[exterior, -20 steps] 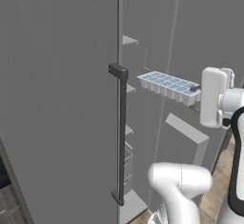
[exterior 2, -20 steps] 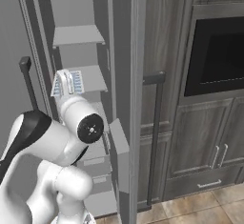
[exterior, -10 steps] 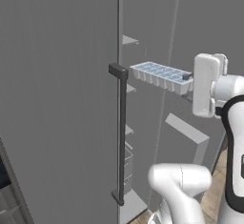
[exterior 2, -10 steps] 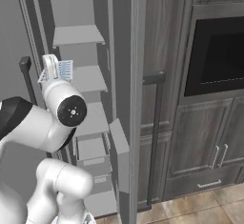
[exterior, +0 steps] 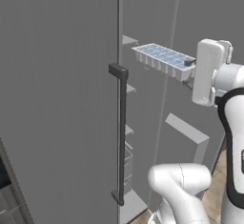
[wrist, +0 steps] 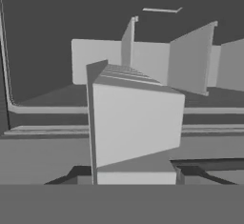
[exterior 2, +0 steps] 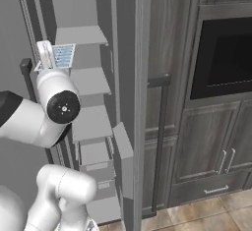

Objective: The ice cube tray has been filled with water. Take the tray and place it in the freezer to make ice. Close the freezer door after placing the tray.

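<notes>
The ice cube tray [exterior: 162, 57], white with pale blue water [exterior: 164, 54] in its two rows of cells, hangs level in the air in front of the freezer [exterior: 157, 8]. My gripper [exterior: 189, 65] is shut on the tray's right end. In the right base view the tray [exterior 2: 62, 55] pokes out above my hand, at the height of an upper pale shelf [exterior 2: 87, 80]. The hand view has the tray's white end [wrist: 136, 123] between my fingertips. The freezer door [exterior: 57, 99], with its dark bar handle [exterior: 122, 132], stands swung open on the right.
The freezer door's grey panel [exterior 2: 140, 87] with a pale door bin [exterior 2: 123, 149] stands edge-on right of the shelves. Dark wood cabinets [exterior 2: 172, 38] and a black oven [exterior 2: 224, 58] lie further right. A lower drawer [exterior 2: 93, 154] sits in the compartment.
The arm has lifted the tray higher, from mid-shelf height up towards the upper shelf, and the hand has turned with it. The doors have not moved.
</notes>
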{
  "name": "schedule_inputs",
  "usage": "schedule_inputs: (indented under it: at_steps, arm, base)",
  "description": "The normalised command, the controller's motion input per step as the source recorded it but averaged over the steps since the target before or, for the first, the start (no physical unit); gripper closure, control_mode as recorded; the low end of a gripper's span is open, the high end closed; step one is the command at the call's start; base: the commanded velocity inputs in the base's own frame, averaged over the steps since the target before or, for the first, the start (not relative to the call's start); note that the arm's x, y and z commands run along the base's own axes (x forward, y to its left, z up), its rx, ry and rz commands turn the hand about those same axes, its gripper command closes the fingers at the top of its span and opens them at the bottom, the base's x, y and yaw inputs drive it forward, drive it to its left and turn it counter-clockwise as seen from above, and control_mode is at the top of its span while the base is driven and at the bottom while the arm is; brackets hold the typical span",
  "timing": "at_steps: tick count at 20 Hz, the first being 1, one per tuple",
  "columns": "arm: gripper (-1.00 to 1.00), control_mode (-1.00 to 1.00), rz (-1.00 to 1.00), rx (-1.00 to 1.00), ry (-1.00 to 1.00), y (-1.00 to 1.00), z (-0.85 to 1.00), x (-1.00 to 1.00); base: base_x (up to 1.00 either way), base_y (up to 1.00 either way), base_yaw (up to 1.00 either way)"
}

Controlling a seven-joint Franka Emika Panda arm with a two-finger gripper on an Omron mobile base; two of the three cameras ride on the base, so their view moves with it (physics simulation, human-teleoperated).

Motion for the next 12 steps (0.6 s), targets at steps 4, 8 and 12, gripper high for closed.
schedule_inputs:
  at_steps: [4,8,12]
  arm:
    - [1.00,-1.00,-0.05,0.00,-0.03,0.00,0.34,0.12]
    - [1.00,-1.00,-0.02,0.00,0.00,0.00,0.29,0.20]
    - [1.00,-1.00,0.00,0.00,0.01,0.00,0.29,0.24]
  base:
    - [0.00,0.00,0.00]
    - [0.00,0.00,0.00]
    - [0.00,0.00,0.00]
